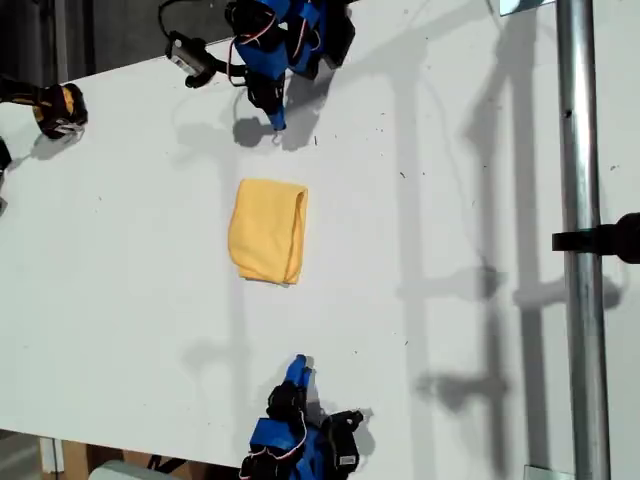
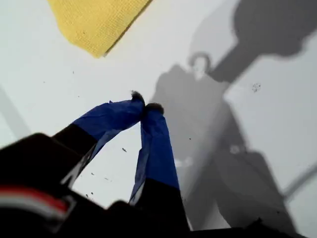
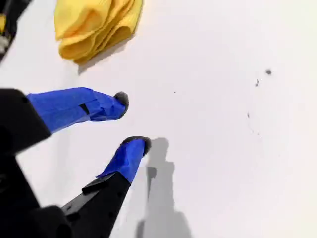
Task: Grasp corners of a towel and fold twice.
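The yellow-orange towel [image 1: 268, 232] lies folded into a small rectangle in the middle of the white table [image 1: 450, 200]. My first gripper [image 1: 276, 122] hangs shut and empty beyond the towel, near the exterior view's top edge. The first wrist view shows its blue fingertips [image 2: 147, 101] pressed together, short of one flat rounded towel corner [image 2: 99, 51]. My second gripper [image 1: 299, 366] stands near the exterior view's bottom edge, apart from the towel. In the second wrist view it [image 3: 132, 121] is open with nothing between its fingers, and the towel [image 3: 94, 27] shows stacked layers.
A metal pole [image 1: 580, 250] with a black clamp [image 1: 600, 240] runs down the exterior view's right. A black-and-yellow object [image 1: 60, 108] sits at the exterior view's upper left. A small black device on a cable [image 1: 192, 56] lies beside the first arm's base.
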